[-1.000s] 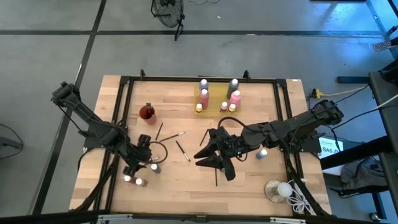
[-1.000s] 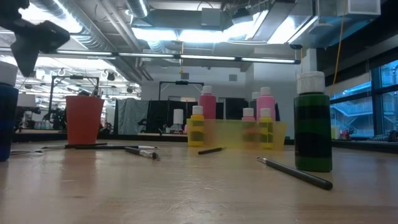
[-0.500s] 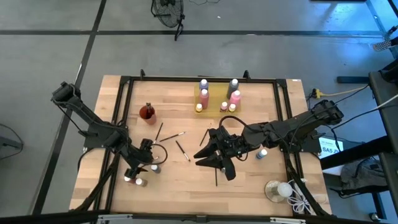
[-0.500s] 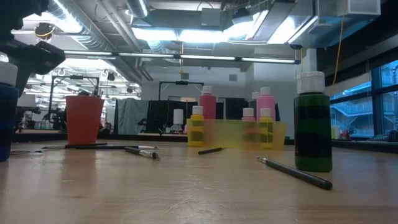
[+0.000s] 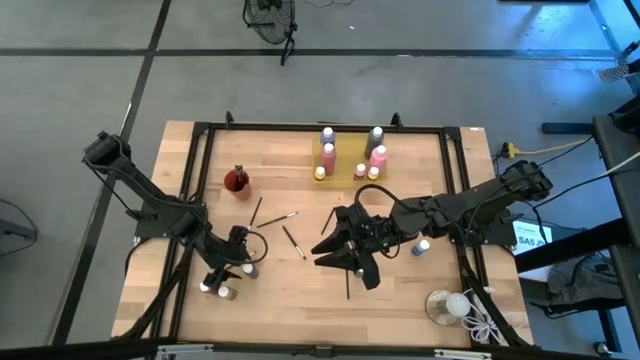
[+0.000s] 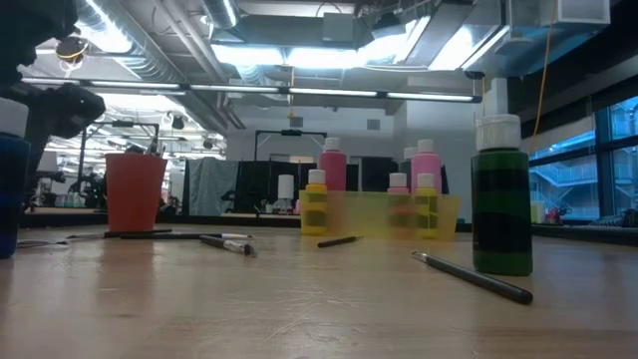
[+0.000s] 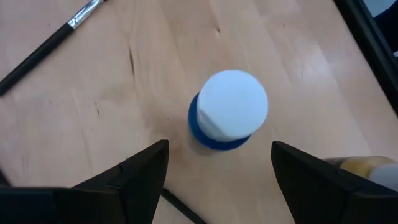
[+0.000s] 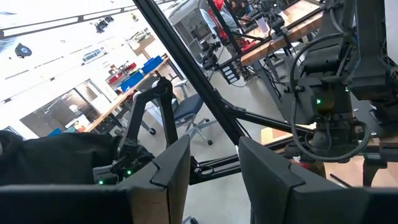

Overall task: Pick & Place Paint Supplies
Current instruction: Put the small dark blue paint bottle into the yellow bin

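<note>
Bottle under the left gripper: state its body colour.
Blue, with a white cap: bottle, clearest in the left wrist view.

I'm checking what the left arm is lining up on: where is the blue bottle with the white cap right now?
In the left wrist view the blue bottle stands upright on the wood, directly below the open left gripper; in the high view that is the table's front-left part.

Robotics lab or workshop, exposed ceiling ducts (image 6: 150, 40) and strip lights (image 6: 299, 92) overhead, grey concrete floor (image 5: 80, 90), wooden worktop (image 5: 400, 300) inside a black metal frame (image 5: 200, 130), further benches (image 8: 273, 43) and blue bins (image 8: 140, 71) behind
</note>
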`<state>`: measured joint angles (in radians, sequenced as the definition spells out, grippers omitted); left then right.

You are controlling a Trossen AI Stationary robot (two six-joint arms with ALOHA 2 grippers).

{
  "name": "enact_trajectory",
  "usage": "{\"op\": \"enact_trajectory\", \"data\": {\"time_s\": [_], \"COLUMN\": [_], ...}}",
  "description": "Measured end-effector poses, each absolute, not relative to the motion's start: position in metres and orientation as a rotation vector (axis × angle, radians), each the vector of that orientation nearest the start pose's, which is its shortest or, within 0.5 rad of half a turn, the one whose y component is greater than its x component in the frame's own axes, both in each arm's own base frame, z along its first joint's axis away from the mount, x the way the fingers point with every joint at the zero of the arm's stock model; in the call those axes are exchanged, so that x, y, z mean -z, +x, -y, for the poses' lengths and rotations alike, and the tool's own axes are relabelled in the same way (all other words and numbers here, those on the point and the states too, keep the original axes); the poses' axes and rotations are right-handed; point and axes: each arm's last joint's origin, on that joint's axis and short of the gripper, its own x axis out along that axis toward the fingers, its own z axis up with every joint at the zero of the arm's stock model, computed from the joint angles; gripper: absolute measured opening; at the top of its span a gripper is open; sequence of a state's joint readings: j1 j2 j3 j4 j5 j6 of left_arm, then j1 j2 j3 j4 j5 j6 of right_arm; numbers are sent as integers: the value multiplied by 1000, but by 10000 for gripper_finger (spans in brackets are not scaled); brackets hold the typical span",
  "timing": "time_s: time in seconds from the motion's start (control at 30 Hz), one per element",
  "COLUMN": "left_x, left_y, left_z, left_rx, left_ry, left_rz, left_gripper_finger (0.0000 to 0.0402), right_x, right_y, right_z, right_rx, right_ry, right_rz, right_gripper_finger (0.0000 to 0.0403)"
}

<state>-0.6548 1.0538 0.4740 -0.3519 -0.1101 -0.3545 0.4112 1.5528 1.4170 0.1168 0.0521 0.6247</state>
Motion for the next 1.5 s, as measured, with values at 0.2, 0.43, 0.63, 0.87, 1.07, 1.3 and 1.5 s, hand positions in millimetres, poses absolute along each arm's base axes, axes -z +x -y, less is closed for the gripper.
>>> {"op": "enact_trajectory", "data": {"time_s": [0.2,0.43,0.63,0.87,1.07,1.3,1.5], "left_x": [-165,-165,-158,-152,-151,-152,-152], "left_y": [149,150,155,161,161,162,162], "left_z": [109,109,113,117,118,118,118], "left_rx": [326,341,340,346,354,355,355], "left_ry": [25,100,126,130,129,127,127], "left_rz": [-901,-872,-887,-879,-881,-879,-879], "left_gripper_finger": [279,279,279,277,253,197,141], "right_x": [-392,-392,-392,-392,-393,-393,-393], "right_y": [333,334,334,335,335,335,335], "right_z": [-143,-141,-140,-140,-140,-140,-140], "right_rx": [-320,-311,-306,-284,-286,-286,-287], "right_ry": [614,614,615,616,617,617,607], "right_rz": [-123,-120,-118,-110,-105,-104,-103], "right_gripper_finger": [140,140,140,140,140,140,140]}}
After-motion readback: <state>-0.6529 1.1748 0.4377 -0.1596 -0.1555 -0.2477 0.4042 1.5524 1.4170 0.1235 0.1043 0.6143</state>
